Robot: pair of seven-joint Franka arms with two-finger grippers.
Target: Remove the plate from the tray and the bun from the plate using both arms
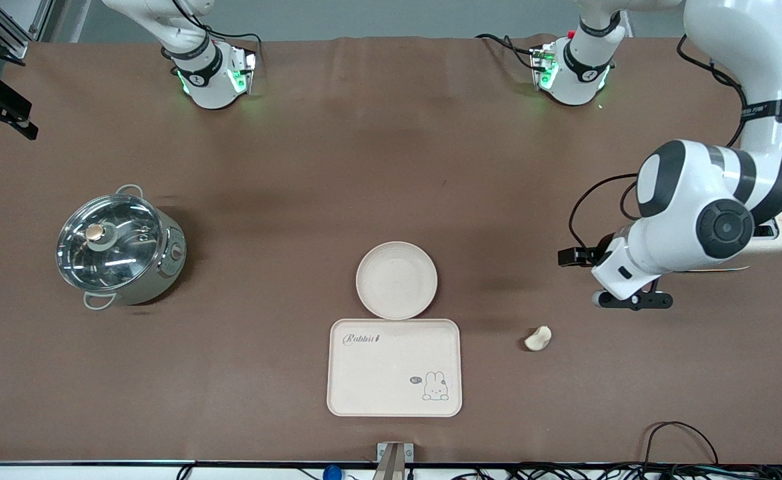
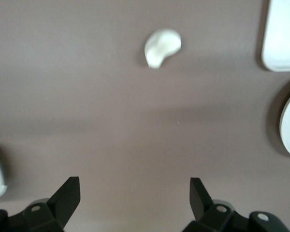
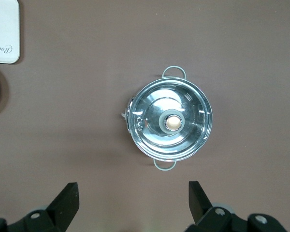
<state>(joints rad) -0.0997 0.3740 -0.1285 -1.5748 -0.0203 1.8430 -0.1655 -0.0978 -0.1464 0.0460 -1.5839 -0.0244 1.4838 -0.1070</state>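
The plate, round, cream-beige and bare (raised rim), lies flat on the table; the bun, a small pale half-moon lump, lies toward the left arm's end, slightly nearer the front camera

Bare cloth all round bun; tray well apart, no block

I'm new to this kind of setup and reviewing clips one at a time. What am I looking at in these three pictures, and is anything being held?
Two white robot arms stand at a brown table. One picture looks down from across the table; the other two come from cameras on each wrist. On the table lie a round plate, touching a rabbit tray, a small bun and a lidded steel pot. The left gripper hangs open over bare table near the bun; the right gripper is open, looking down on the pot. Nothing is held.
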